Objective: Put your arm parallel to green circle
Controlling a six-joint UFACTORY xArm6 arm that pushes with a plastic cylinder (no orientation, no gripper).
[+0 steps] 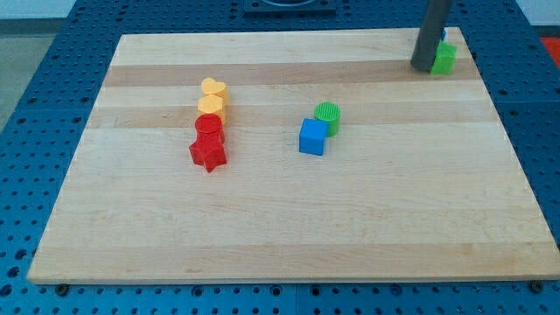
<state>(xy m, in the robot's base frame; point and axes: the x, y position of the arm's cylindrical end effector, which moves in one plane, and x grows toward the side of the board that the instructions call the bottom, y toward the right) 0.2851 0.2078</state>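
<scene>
Item: green circle (327, 115), a short round cylinder block.
Colour: bright green, with fine ridged lines across its top face.
Pose: upright on its flat base, round face up.
Location: slightly right of the frame's centre, in the upper half, on the wooden board (262, 227).
Contact: touching or just beside the blue cube (312, 137), which sits at its lower left and covers part of its lower edge.
Relation to my tip (422, 67): well apart; the tip stands far toward the upper right of the frame.
</scene>
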